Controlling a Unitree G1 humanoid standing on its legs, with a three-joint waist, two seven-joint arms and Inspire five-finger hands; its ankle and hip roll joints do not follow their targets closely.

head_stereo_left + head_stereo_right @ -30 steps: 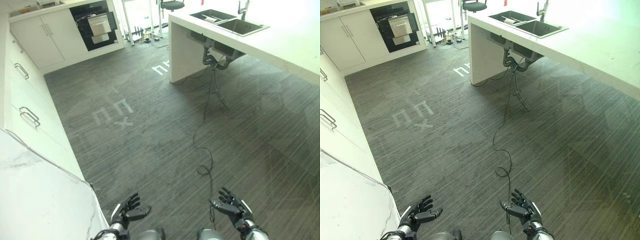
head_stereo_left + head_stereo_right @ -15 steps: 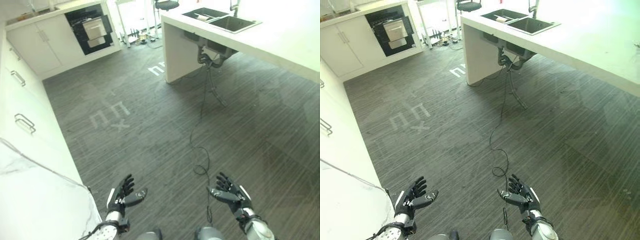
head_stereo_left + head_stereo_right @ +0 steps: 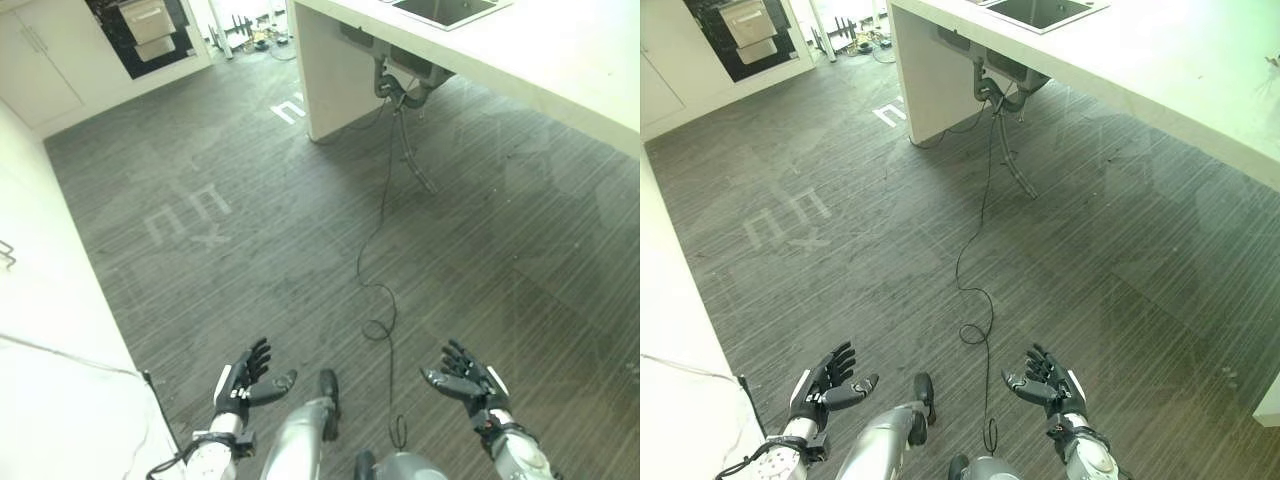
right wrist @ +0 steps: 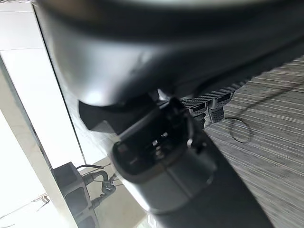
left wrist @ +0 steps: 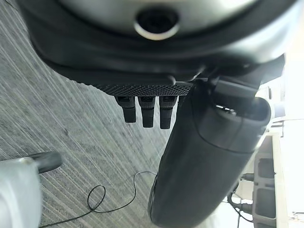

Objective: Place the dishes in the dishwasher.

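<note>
Dark left hand [image 3: 240, 381] and right hand [image 3: 470, 380] hover palms inward, fingers spread.

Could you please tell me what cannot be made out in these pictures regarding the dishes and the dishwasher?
- Sink: the eye views' top edge cuts it, hiding any dishes inside.
- Dark appliance opening: too small and edge-cut to confirm as a dishwasher.
- Left robot hand, right robot hand: open, holding nothing.

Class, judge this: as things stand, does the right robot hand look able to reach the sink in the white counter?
Probably not. The right robot hand hangs open, low over the floor, while the sink lies far ahead.
</note>
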